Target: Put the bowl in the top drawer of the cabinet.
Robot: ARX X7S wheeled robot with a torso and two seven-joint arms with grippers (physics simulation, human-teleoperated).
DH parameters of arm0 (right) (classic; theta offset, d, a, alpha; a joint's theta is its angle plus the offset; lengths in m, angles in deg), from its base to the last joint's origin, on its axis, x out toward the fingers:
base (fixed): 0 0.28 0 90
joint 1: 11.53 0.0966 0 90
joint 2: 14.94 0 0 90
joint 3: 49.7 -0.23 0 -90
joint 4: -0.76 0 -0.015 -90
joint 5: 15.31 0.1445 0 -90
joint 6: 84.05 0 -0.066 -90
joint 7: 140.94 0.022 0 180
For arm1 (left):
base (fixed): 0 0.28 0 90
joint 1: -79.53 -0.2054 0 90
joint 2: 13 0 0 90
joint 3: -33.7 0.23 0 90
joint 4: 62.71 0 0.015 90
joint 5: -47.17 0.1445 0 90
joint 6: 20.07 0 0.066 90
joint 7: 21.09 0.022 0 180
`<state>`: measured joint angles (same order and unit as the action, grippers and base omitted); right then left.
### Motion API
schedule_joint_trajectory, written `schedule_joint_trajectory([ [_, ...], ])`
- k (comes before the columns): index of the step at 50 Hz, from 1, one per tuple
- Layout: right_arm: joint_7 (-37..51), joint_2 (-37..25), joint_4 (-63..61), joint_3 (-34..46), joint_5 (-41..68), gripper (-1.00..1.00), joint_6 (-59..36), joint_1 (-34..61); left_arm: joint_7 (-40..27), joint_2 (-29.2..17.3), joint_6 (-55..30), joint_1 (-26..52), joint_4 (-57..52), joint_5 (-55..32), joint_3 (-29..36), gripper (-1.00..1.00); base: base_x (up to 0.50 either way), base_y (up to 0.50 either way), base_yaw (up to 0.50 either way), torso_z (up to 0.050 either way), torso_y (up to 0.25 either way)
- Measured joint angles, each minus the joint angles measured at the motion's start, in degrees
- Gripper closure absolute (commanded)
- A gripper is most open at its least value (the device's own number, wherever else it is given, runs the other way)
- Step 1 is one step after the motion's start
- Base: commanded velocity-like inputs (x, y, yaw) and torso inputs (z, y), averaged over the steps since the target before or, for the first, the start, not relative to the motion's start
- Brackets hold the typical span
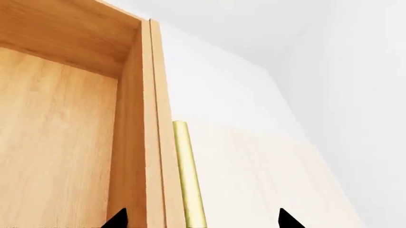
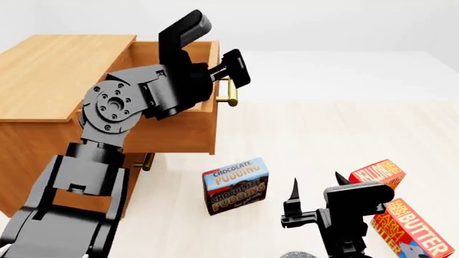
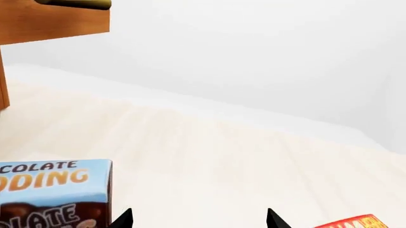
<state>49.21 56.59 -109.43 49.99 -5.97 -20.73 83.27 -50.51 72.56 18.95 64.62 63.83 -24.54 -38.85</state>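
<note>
The bowl can't be made out with any certainty: only a sliver of a grey rounded object (image 2: 298, 254) shows at the bottom edge of the head view, below the right tool, too cropped to name. The top drawer (image 2: 192, 121) stands pulled out from the cabinet (image 2: 50, 70), its wooden inside bare in the left wrist view. The brass bar handle (image 2: 231, 92) sits on the drawer front, and the left tool (image 2: 231, 72) is right at it, its dark fingers on either side of the bar. In the left wrist view the 2 fingertips (image 1: 117, 219) stand apart, with the drawer front and handle between them, so that tool is spread around the bar, not pressed together. Below, the lower drawer's handle (image 2: 148, 161) peeks out beside the left arm. Out on the pale worktop (image 2: 323, 129), a chocolate pudding box (image 2: 236, 185) stands upright near the cabinet. The right tool (image 2: 315, 185) hovers low, just right of the box, prongs spread with nothing between them. A red and orange butter box (image 2: 401, 220) lies at the far right.
</note>
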Motion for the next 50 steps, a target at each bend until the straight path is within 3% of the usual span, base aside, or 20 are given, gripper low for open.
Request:
schedule_joint_trajectory([
  [17,0.2,-0.3,2.0,-0.1,0.2,-1.0,0.6,0.0,-6.5,-1.9,5.2,-2.0,-8.2,-4.6,8.9,-1.0,0.0,0.0,0.0,0.0,0.0],
  [25,0.4,-0.3,2.4,0.0,0.3,-1.0,0.7,-0.1,-9.3,-4.2,7.0,-3.2,-18.7,-4.9,12.9,-1.0,0.0,0.0,0.0,0.0,0.003],
  [41,0.9,-0.3,2.8,0.4,0.2,-1.0,0.7,0.0,-12.1,-5.7,10.7,-2.8,-40.9,-11.2,14.5,-1.0,0.0,0.0,0.0,0.0,0.0],
  [50,1.3,-0.6,2.0,-0.7,0.9,-1.0,0.7,-0.7,-13.4,-8.2,10.5,-6.4,-50.1,-11.9,16.4,-1.0,0.0,0.0,0.0,0.0,0.0],
])
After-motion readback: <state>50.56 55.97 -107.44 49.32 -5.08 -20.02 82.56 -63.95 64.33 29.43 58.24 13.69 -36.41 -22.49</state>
